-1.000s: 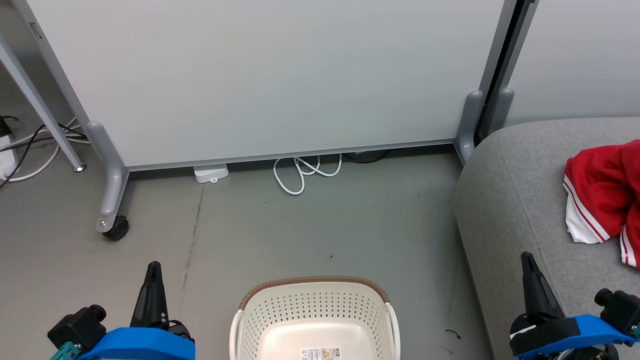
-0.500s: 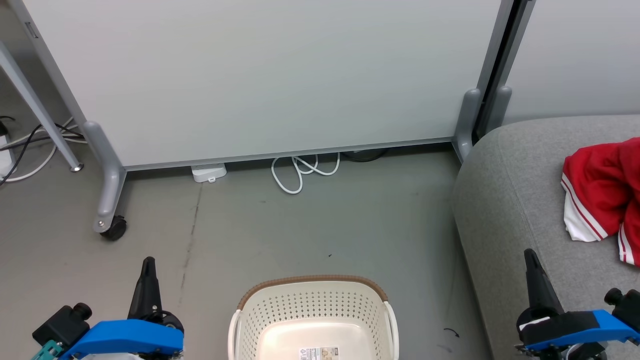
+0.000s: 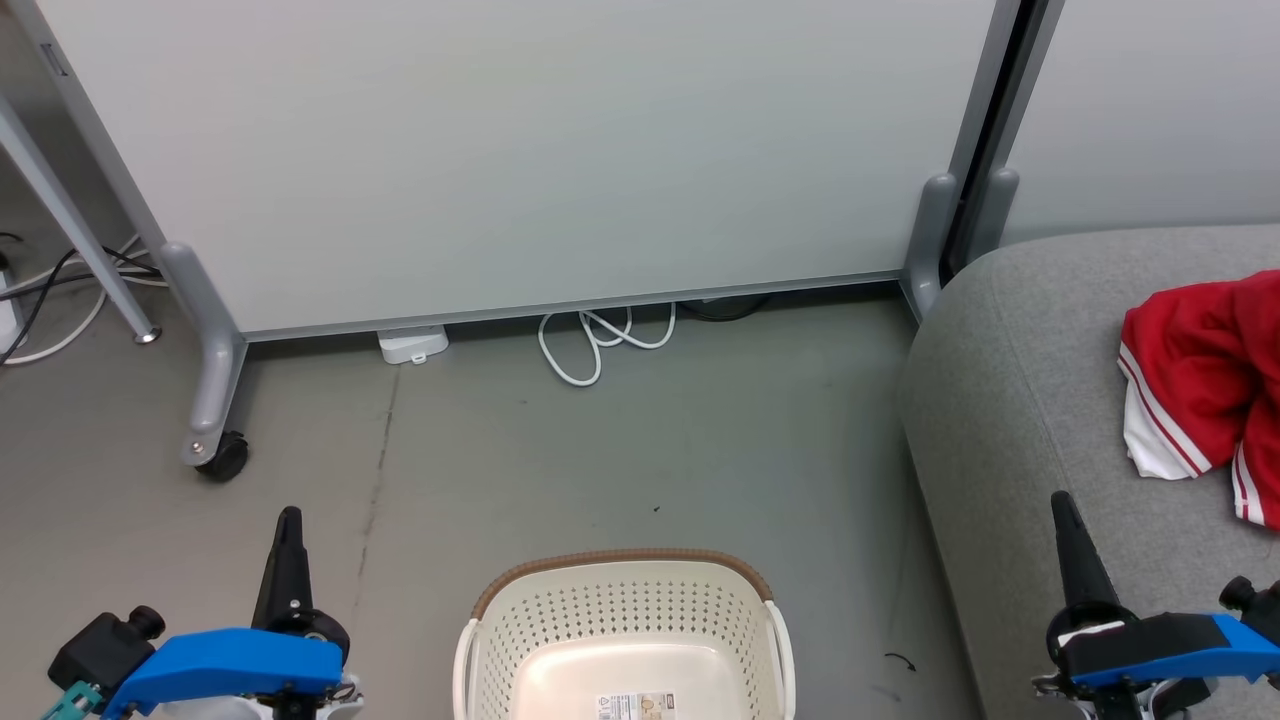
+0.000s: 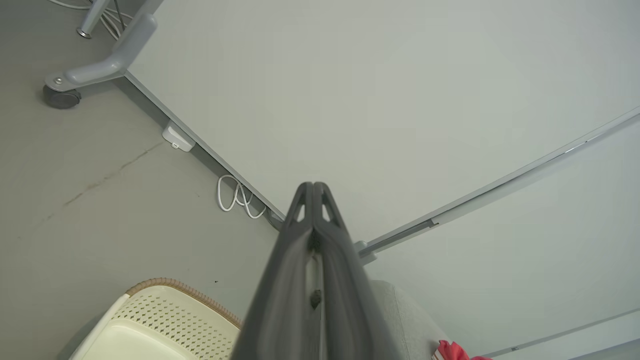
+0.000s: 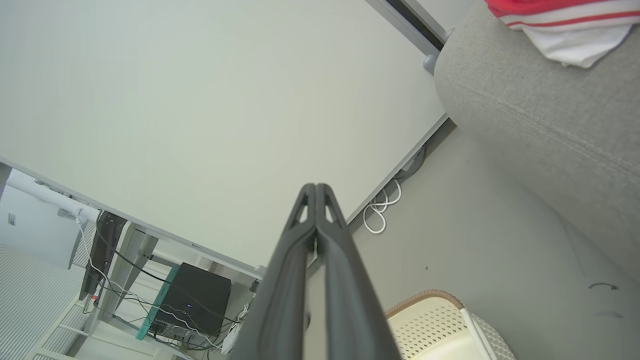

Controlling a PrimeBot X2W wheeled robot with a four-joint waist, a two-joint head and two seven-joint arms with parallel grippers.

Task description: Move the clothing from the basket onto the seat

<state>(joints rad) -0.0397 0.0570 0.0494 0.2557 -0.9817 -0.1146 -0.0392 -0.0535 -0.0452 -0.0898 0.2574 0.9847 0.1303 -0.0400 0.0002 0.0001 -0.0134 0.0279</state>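
The cream-white basket (image 3: 625, 600) stands on the floor at the bottom centre of the head view, and the part of its inside that shows holds only a label. Red-and-white clothing (image 3: 1200, 385) lies on the grey seat (image 3: 1010, 420) at the right. My left gripper (image 3: 289, 520) is shut, low at the left of the basket, holding nothing. My right gripper (image 3: 1062, 505) is shut over the seat's front part, below the clothing and apart from it. In the wrist views the left gripper (image 4: 313, 186) and the right gripper (image 5: 315, 187) each show their fingers pressed together, empty.
A pale wheeled partition (image 3: 520, 150) stands behind the basket, its caster (image 3: 222, 458) at the left. A white cable loop (image 3: 595, 345) and a white box (image 3: 412, 345) lie at its foot. Table legs and cables (image 3: 60, 280) are at the far left.
The head view has shifted slightly, so the scene sits a little left and higher. Both grippers sit slightly higher in the picture and stay shut.
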